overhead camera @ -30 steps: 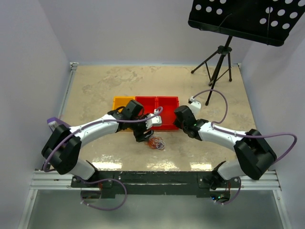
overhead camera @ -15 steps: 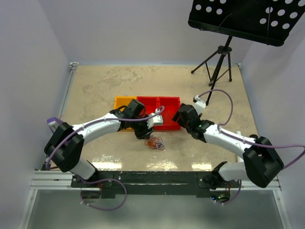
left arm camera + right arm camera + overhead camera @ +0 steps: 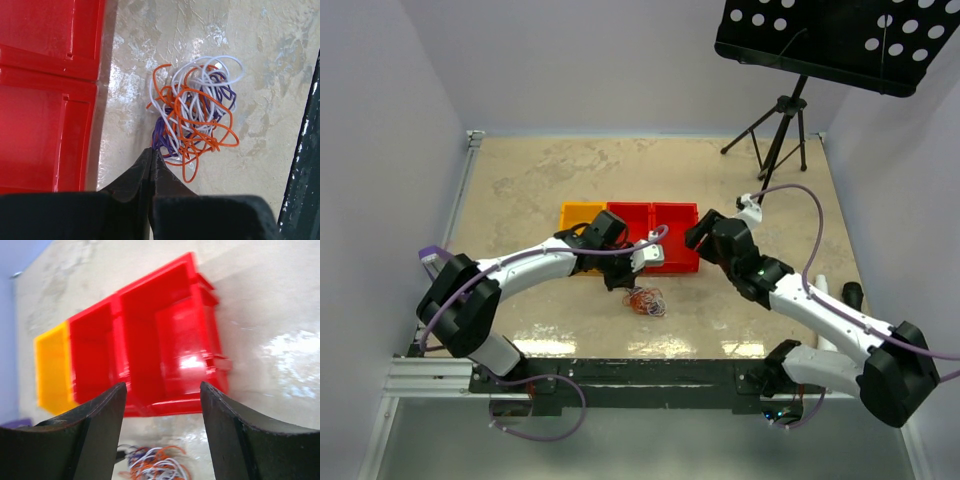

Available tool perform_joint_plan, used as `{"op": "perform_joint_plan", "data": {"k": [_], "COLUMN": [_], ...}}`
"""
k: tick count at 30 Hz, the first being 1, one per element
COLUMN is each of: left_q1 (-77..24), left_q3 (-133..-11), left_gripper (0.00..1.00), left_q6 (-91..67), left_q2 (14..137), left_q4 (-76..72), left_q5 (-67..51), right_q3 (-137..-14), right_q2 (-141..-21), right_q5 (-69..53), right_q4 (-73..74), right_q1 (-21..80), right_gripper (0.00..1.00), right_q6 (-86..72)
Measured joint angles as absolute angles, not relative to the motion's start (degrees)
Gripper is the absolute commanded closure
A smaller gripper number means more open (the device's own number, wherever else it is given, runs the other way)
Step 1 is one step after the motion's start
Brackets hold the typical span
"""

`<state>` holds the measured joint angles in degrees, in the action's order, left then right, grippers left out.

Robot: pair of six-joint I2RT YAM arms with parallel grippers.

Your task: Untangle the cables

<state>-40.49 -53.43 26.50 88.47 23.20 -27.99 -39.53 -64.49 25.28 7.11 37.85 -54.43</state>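
Observation:
The cables (image 3: 646, 299) lie as a small tangle of orange, white and purple strands (image 3: 195, 110) on the table, just in front of the red bins. My left gripper (image 3: 620, 283) sits at the tangle's left edge with its jaws pressed together (image 3: 152, 150). Purple strands run right into its tips. Further right, my right gripper (image 3: 698, 235) hovers over the near rim of the right red bin. Its jaws stand wide apart (image 3: 162, 390) with nothing between them. The tangle (image 3: 155, 465) shows blurred below it.
Two red bins (image 3: 665, 212) and a yellow bin (image 3: 578, 215) stand in a row mid-table, with the red bin wall (image 3: 45, 100) close to my left fingers. A black tripod (image 3: 780, 130) with a perforated panel (image 3: 830, 40) stands at the back right. Walls enclose both sides.
My left gripper has closed at the tangle's edge. The right arm has stretched out to the right and its gripper has opened wider, staying near the right red bin.

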Motion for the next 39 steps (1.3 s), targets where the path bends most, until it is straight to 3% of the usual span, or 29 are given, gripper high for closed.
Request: {"op": "perform_joint_plan", "data": {"k": [8,14,24,39], "left_q1": [-40.6,-40.6,-40.7,-40.6], "left_q3": [-55.7,-63.1,-69.6,-65.8], "left_gripper": [1.00,1.00,1.00,1.00], "left_q6": [26.6,26.2,24.5,24.9], "left_q2": [89.9,83.0,74.0,69.1], "left_q4": [25.4,31.0,37.0,41.4], "left_q5": [-27.2,-27.2,-29.1,-25.1], "right_q3": [-34.2,-27.8,-26.8,-26.2], "right_q2": [-59.1,-54.6,-52.3,-72.3], "right_q5": [11.2,2.5,-2.8,1.6], "right_q4": [-3.2,-8.6,-12.6,-18.4], "right_q1": [37.8,37.9,40.9,52.0], "right_gripper": [0.34,0.34,0.29,0.40], "right_q6": [-48.4,-43.3,-37.1,-40.1]}}
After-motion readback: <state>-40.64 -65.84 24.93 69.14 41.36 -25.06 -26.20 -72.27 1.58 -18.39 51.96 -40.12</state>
